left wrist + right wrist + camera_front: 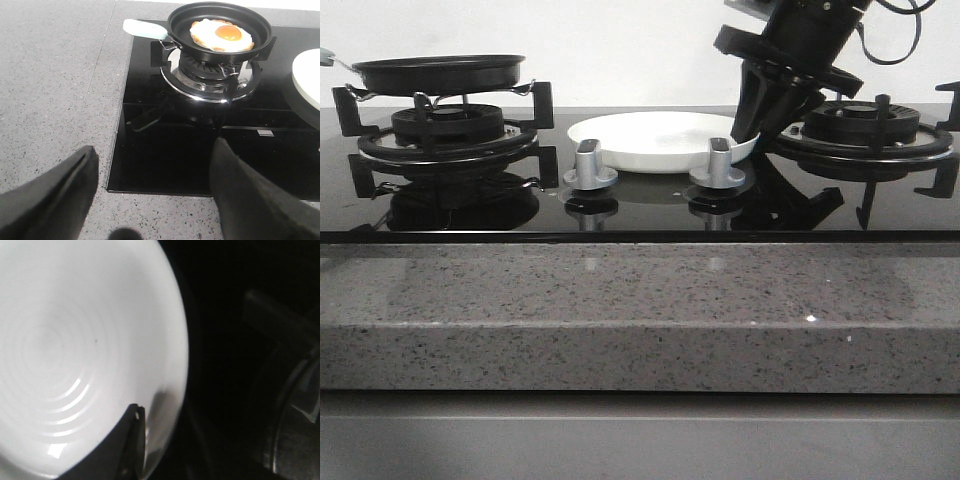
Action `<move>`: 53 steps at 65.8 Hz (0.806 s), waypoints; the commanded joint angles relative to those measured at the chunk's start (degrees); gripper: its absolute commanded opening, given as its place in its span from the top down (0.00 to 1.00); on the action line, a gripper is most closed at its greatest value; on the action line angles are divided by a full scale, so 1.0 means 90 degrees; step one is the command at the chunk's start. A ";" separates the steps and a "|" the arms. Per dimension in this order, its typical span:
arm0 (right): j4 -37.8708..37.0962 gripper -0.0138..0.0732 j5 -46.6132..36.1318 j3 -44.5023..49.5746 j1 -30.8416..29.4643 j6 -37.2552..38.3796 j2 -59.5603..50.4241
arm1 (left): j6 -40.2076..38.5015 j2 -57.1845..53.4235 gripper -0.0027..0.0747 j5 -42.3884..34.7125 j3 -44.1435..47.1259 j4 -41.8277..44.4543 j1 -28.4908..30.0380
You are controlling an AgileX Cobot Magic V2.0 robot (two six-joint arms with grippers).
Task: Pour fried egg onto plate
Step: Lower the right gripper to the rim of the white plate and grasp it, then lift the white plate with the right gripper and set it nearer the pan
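Your left gripper, jaws apart and empty, faces the pan holding the fried egg, its handle nearer that arm.

pincer: left one, fingers spread wide, nothing between them
desk: grey speckled, under the pincer
pan: black, on a burner well ahead of the pincer
fried egg: lying flat inside the pan
plate: white edge, beside the burner

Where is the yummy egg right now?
The fried egg lies in the black frying pan on the left burner of the stove, seen in the left wrist view. The empty white plate sits to its right, between the burners.
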 commanded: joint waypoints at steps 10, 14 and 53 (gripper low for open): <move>0.0183 0.84 -0.0341 -0.0186 0.0012 -0.0053 -0.0372 | -0.0013 0.0038 0.35 -0.0433 -0.0173 -0.0059 0.0016; 0.0189 0.89 -0.0399 -0.0192 0.0012 -0.0053 -0.0372 | -0.0013 0.0038 0.35 -0.0433 -0.0173 -0.0059 0.0016; 0.1225 0.92 0.0239 -0.2379 -0.0001 0.0110 -0.0446 | -0.0013 0.0038 0.35 -0.0433 -0.0173 -0.0059 0.0016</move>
